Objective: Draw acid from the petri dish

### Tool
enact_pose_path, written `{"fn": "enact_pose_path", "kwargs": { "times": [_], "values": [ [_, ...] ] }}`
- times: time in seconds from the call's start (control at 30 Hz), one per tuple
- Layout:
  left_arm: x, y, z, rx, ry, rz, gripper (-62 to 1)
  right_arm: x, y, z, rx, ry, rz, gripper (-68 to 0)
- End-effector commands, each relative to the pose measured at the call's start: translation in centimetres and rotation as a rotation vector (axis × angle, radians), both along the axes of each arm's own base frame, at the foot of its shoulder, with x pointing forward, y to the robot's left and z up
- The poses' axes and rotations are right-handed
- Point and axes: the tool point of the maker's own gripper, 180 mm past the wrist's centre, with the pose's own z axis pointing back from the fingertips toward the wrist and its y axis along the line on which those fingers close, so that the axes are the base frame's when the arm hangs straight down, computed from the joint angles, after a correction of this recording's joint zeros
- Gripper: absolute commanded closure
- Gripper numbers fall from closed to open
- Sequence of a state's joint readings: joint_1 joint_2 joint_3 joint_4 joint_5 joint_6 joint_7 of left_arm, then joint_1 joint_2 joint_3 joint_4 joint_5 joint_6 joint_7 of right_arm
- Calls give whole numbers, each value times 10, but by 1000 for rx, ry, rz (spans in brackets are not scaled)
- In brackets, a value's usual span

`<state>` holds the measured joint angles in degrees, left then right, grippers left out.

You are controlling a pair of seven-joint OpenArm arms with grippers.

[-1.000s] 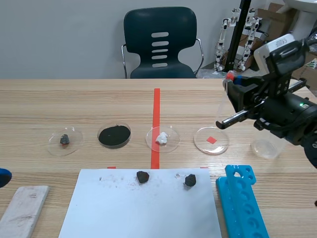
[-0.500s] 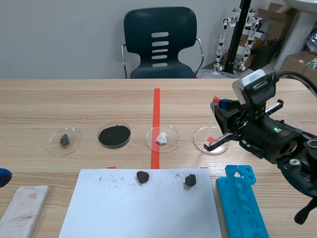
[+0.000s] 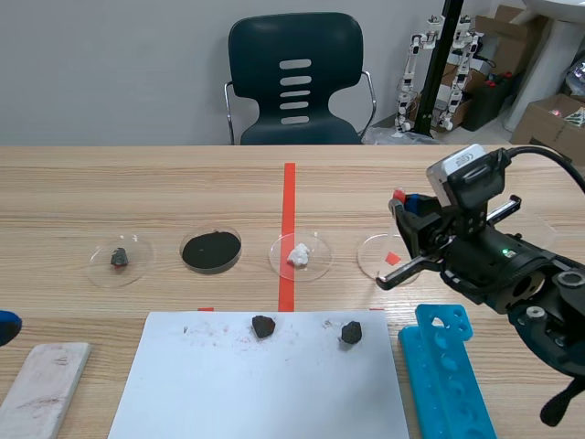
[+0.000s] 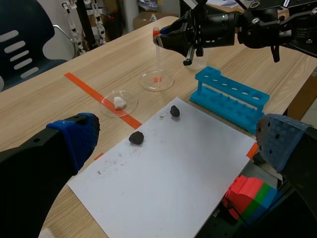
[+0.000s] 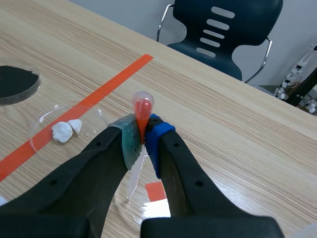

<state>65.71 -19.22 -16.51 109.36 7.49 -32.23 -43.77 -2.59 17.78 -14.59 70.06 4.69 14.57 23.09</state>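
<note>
My right gripper [image 5: 142, 136] is shut on a clear pipette [image 5: 142, 106], gripping just below its red bulb. The pipette's stem points down into a clear petri dish [image 5: 151, 210] that sits over a red tape square. In the scene view the right gripper [image 3: 407, 208] holds the pipette [image 3: 396, 219] over the left part of that dish [image 3: 375, 258], right of the red tape line. My left gripper [image 4: 178, 139] is open and holds nothing, well above the table's near left, where only its blue tip [image 3: 5, 325] shows in the scene view.
Three more dishes stand in the row: white lumps [image 3: 299, 255], black powder [image 3: 211, 250], a dark stone [image 3: 120, 258]. A white sheet [image 3: 265, 393] carries two dark stones. A blue tube rack [image 3: 452, 375] lies near the right arm, a pale slab [image 3: 41, 398] at near left.
The right arm has come down and to the left with the pipette, from above and right of the dish to right over it. The left gripper has kept still.
</note>
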Motion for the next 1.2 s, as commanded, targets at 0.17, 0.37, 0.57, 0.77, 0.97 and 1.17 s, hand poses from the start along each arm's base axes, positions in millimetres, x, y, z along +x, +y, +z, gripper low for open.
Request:
{"fn": "enact_pose_path", "kwargs": {
  "times": [0.17, 0.37, 0.57, 0.77, 0.97, 1.17],
  "values": [
    [2, -3, 9, -36, -22, -4, -623, 6, -3, 10, 6, -31, -5, -9],
    [2, -3, 9, -36, -22, -4, -623, 6, -3, 11, 7, -32, -5, -13],
    [2, -3, 9, -36, -22, -4, -623, 6, -2, 14, 17, -50, 0, -25],
    [2, -3, 9, -36, -22, -4, -623, 6, -2, 14, 17, -50, 0, -42],
    [2, -3, 9, -36, -22, -4, -623, 6, -2, 14, 17, -50, 0, -42],
    [2, -3, 9, -36, -22, -4, -623, 6, -2, 14, 17, -50, 0, -55]
  ]
}}
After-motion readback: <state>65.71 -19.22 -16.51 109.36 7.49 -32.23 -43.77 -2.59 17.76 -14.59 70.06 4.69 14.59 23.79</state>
